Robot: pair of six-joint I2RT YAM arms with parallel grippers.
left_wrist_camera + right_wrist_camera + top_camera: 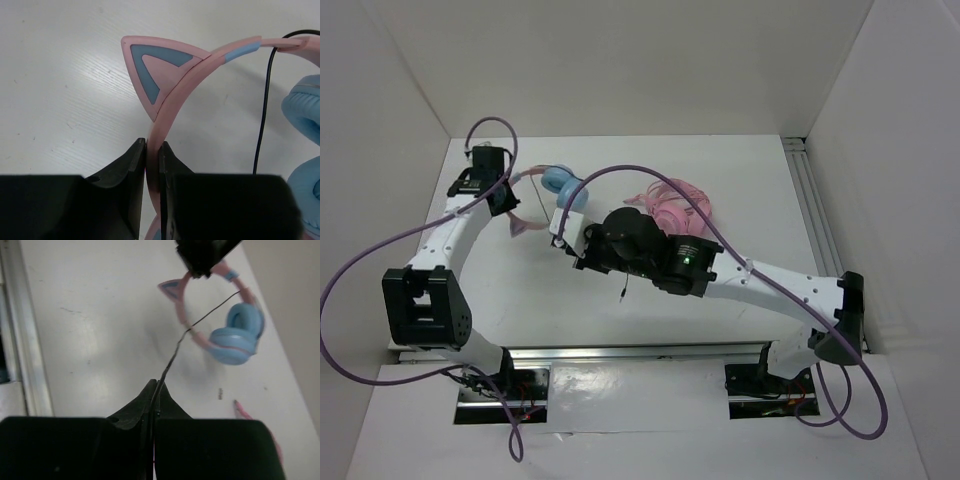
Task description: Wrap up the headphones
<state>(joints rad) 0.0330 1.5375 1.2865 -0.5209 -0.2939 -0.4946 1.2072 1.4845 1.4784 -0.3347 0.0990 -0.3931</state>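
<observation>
The left end effector (153, 146) is clamped on the thin pink headband (170, 105) of the headphones (565, 187), just below a cat ear (155, 70). The right end effector (156, 389) is pinched shut on the thin black cable (215, 310), which runs taut from it toward the blue ear cups (235, 332). In the overhead view the headphones are at about 10 o'clock from the middle of the tabletop (520, 290). The all-pink headphones (670, 212) lie near 1 o'clock, close beside the right arm.

The step in hand looks like winding the cable round the headband. To do it well, I judge the left arm should hold the band steady while the right leads the cable in loops around it. The tension should be light (enough to lay the cable flat, not enough to drag the band out of the grip), and the right arm should steer clear of the pink set beside it. No container shows in any view, so nothing is held in one
</observation>
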